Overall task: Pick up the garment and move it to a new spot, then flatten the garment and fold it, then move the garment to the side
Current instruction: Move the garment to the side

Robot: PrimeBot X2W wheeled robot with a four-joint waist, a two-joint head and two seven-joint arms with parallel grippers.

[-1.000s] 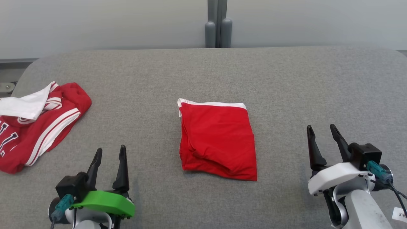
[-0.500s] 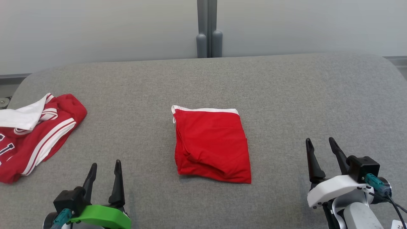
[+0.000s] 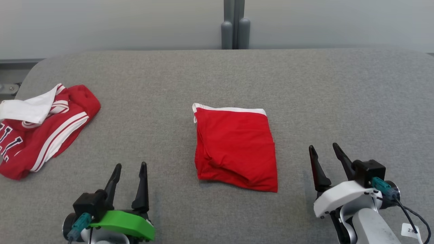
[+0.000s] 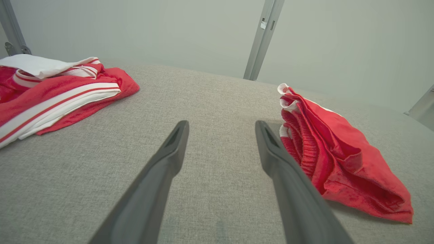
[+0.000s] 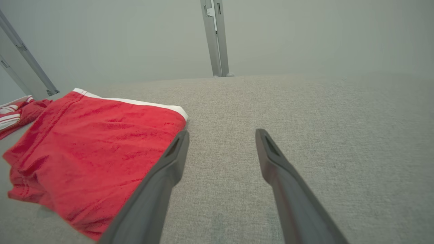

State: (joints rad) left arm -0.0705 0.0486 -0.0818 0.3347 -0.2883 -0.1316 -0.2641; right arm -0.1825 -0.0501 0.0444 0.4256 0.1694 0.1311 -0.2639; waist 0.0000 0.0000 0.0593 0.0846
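The folded red fabric garment with a white band along its far edge lies flat near the middle of the grey cloth-covered table. It is roughly rectangular, and its near edge is thicker and slightly rumpled where the layers stack. Neither gripper touches it.

The left gripper on its green mount sits to the near left of the garment. Its two dark fingers are spread apart with nothing between them and point toward the far side. The right gripper on its white mount sits to the near right, its fingers likewise parted and empty, leaning a little to the left. In the left wrist view the garment's layered side, with its ribbed folds, faces that gripper. In the right wrist view the garment's right edge lies beside the left finger.

A crumpled red jersey with white stripes and a white panel lies at the table's left edge, well apart from the garment, and part of it runs out of the head view. Bare cloth lies between the two. A broader bare stretch reaches from the garment to the table's right side, and a wide strip lies behind it up to the far edge. That far edge runs straight under a pale wall and rounds off at the far left corner. A grey upright post stands against the wall behind the middle of that edge.
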